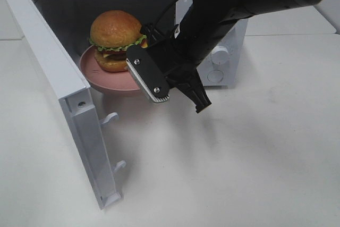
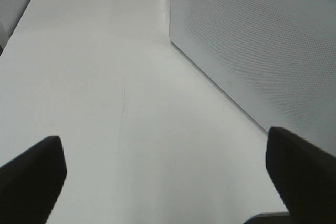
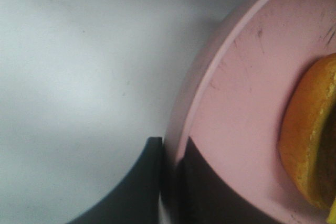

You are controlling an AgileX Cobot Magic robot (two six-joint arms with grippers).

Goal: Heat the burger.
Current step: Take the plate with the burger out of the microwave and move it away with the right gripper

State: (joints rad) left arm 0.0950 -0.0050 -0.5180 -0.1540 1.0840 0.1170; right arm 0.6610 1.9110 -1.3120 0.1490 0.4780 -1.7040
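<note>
Right gripper (image 3: 170,182) clamped on the rim of the pink plate (image 1: 114,81), burger (image 1: 116,40) riding on it in the mouth of the microwave (image 1: 226,41).

In the high view the arm hides the pinch point and part of the plate; the wrist view shows one finger on each side of the rim. The burger sits just beyond the fingers, toward the plate's middle, only its bottom bun and a bit of patty and cheese visible up close. The left gripper (image 2: 165,182) stands wide apart over the bare table (image 2: 105,77), beside the microwave's perforated wall, fingers partly cut off by the frame.
</note>
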